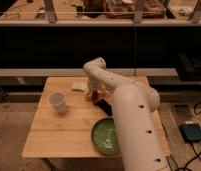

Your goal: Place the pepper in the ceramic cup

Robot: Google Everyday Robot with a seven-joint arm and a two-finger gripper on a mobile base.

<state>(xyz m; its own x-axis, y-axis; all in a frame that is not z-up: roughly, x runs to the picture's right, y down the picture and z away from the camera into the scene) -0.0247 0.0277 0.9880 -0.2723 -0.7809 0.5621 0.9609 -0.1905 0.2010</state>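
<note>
Over table [69, 132], gripper [93, 94] near reddish pepper

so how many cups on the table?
1. The ceramic cup stands upright on the left side of the table, apart from the gripper, which is low over the middle beside the black rectangle. The arm hides part of the right side, so another may be hidden.

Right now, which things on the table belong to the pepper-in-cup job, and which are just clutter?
Job: pepper, a reddish bit at the gripper; ceramic cup, left of the gripper and apart from it.
Lying about: green plate; flat black rectangle; pale block.
</note>
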